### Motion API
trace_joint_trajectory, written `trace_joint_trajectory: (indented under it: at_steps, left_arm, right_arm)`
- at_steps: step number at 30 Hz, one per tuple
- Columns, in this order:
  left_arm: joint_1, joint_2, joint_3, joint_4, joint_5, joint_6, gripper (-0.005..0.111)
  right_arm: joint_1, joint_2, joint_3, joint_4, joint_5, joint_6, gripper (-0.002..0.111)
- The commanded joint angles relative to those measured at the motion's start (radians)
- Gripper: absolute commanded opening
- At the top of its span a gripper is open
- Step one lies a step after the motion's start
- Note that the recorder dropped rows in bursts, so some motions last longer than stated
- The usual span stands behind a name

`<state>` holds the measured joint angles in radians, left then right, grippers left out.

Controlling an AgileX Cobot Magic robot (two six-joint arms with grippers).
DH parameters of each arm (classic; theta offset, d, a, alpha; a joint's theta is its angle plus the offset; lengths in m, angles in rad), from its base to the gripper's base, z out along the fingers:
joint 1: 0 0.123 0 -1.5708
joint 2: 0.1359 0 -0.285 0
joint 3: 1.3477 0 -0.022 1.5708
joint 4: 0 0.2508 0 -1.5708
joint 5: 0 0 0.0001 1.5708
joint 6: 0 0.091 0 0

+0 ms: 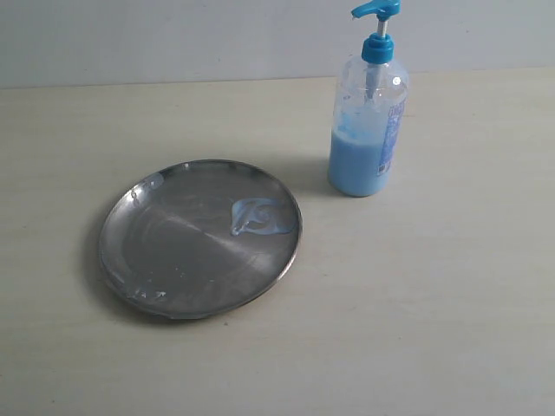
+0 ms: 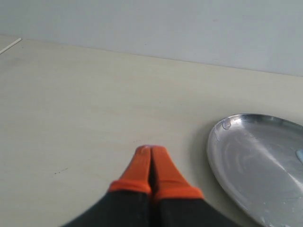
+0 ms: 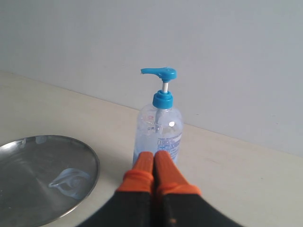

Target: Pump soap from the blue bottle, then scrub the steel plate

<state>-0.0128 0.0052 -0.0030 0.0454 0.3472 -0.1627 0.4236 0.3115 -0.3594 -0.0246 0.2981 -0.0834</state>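
The steel plate [image 1: 200, 237] lies flat on the table, left of centre in the exterior view. A pale blue smear of soap [image 1: 256, 217] sits on its right side. The blue bottle [image 1: 368, 130] stands upright behind and to the right of the plate, its pump head raised. Neither arm shows in the exterior view. My left gripper [image 2: 150, 150] is shut and empty, with its orange fingertips [image 2: 162, 165] above bare table beside the plate's rim [image 2: 218, 156]. My right gripper [image 3: 154, 154] is shut and empty, pointing at the bottle [image 3: 159, 127], with the soap [image 3: 68, 182] on the plate [image 3: 28, 175] off to one side.
The pale wooden table [image 1: 451, 303] runs wide around both things and meets a plain light wall [image 1: 173, 39] at the back. A thin pale line [image 2: 10, 46] shows near the table's far corner in the left wrist view.
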Motion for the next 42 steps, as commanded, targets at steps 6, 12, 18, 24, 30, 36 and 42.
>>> trace_joint_trajectory:
  at_steps: [6,12,18,24,30,36,42]
  left_arm:
    - [0.001,-0.005,0.003,-0.006,-0.003,-0.006,0.000]
    - [0.001,-0.005,0.003,-0.006,-0.003,-0.006,0.000]
    - [0.001,-0.005,0.003,-0.006,-0.003,-0.006,0.000]
    - [0.001,-0.005,0.003,-0.006,0.009,-0.006,0.000]
    - [0.001,-0.005,0.003,-0.006,0.009,-0.006,0.000]
    - [0.001,-0.005,0.003,-0.006,0.009,-0.006,0.000]
    - [0.001,-0.005,0.003,-0.006,0.009,-0.006,0.000]
  right_arm:
    - [0.002,-0.009,0.003,0.000,-0.012,0.002,0.000]
    - [0.002,-0.009,0.003,0.000,-0.012,0.002,0.000]
    - [0.002,-0.009,0.003,0.000,0.006,-0.001,0.000]
    - [0.002,-0.026,0.003,0.042,0.038,0.003,0.000]
    - [-0.011,-0.131,0.065,0.046,0.089,0.003,0.000]
    - [-0.143,-0.243,0.207,0.049,0.086,0.042,0.000]
    - [-0.241,-0.312,0.314,0.049,-0.032,0.059,0.000]
